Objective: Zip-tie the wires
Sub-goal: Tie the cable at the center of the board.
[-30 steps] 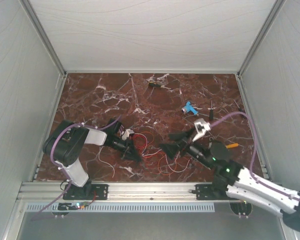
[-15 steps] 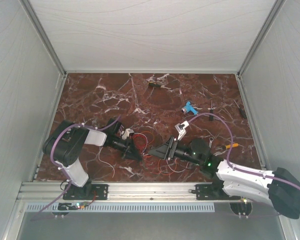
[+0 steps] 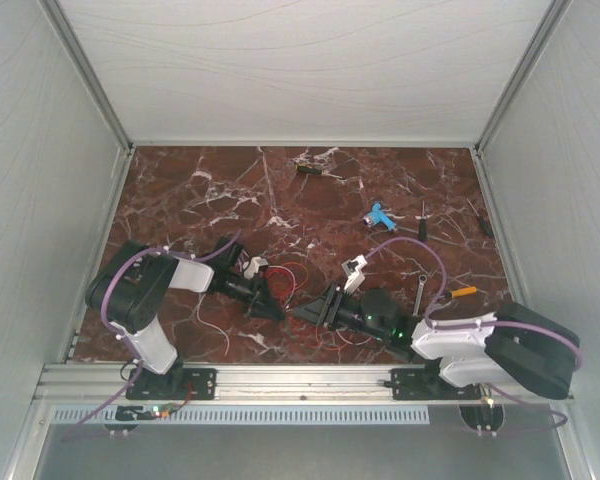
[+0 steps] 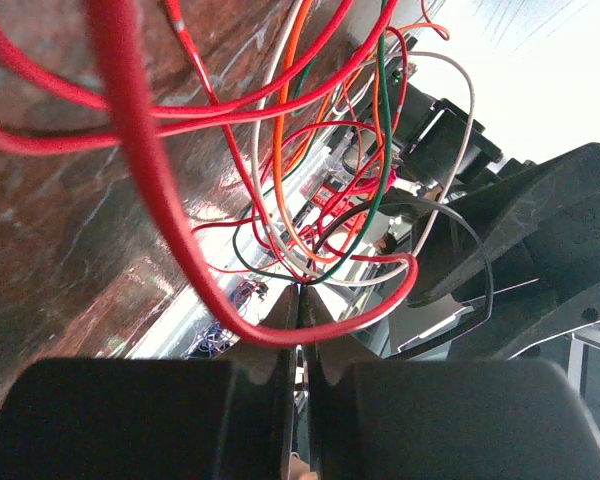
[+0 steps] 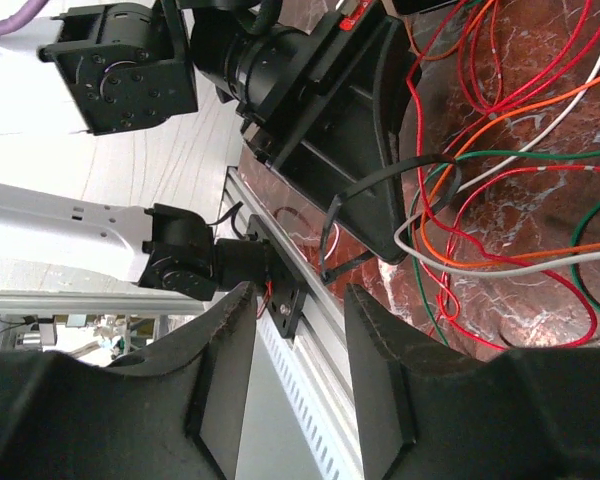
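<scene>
Left gripper (image 3: 278,313) and right gripper (image 3: 302,312) tip to tip among wires (image 3: 298,276)

Robot lab cell; white panels (image 3: 300,70); aluminium framing (image 3: 280,381)

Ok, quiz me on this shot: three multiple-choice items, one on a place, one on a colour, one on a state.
1. Where does the blue tool lie?
A. On the right half of the table
B. Between the two pairs of fingers
C. At the near left corner

2. What colour is the wire closest to the left wrist camera?
A. Green
B. Red
C. White

3. How do the left fingers stand?
A. Wide apart
B. Shut on the blue tool
C. Shut, tips together

Answers:
1 A: the top view shows it right of centre, apart from the tangle.
2 B: a thick-looking red strand sweeps across the left wrist view.
3 C: that view shows only a hairline seam between them.
</scene>
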